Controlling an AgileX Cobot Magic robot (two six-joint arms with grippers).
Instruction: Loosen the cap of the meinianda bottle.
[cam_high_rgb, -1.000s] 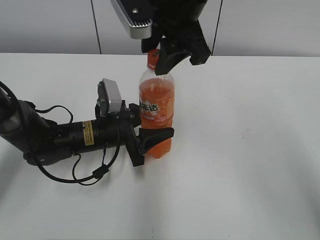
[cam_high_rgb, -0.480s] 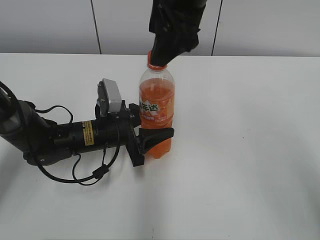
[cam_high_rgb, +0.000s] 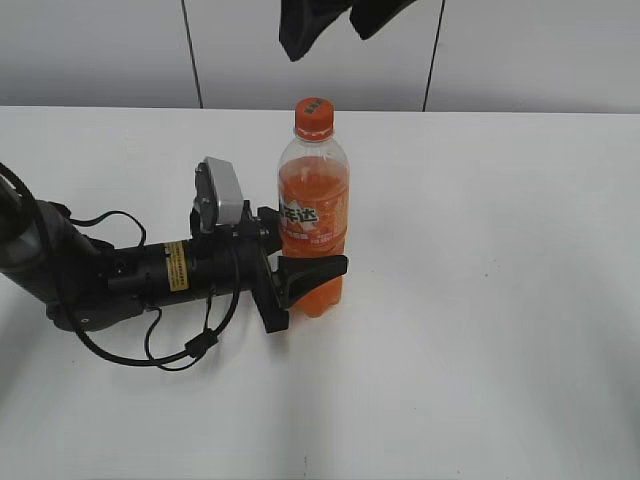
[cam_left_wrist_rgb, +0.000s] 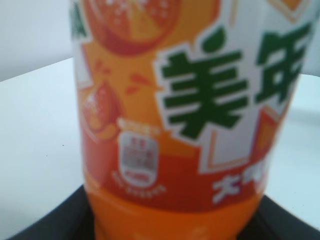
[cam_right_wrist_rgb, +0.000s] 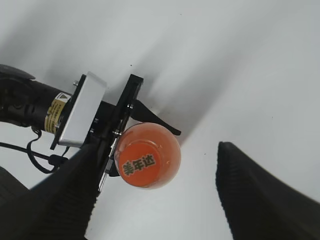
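The meinianda bottle (cam_high_rgb: 313, 215) stands upright on the white table, full of orange drink, with its orange cap (cam_high_rgb: 313, 117) on. My left gripper (cam_high_rgb: 303, 272) lies low along the table and is shut on the bottle's lower body, one finger on each side. In the left wrist view the bottle's label (cam_left_wrist_rgb: 180, 100) fills the frame, with the dark fingers (cam_left_wrist_rgb: 50, 220) at the bottom corners. My right gripper (cam_high_rgb: 330, 28) hangs open well above the cap and touches nothing. From above, the cap (cam_right_wrist_rgb: 140, 164) shows beside the left of the two spread fingers (cam_right_wrist_rgb: 260, 190).
The left arm (cam_high_rgb: 120, 270) lies across the table (cam_high_rgb: 500, 300) on the left, with a loose black cable (cam_high_rgb: 190, 345) looping in front of it. A grey panelled wall (cam_high_rgb: 100, 50) stands behind the table's far edge.
My right gripper, which was down on the cap, has opened, let go of it and risen toward the top of the view. The bottle and left gripper have not moved.
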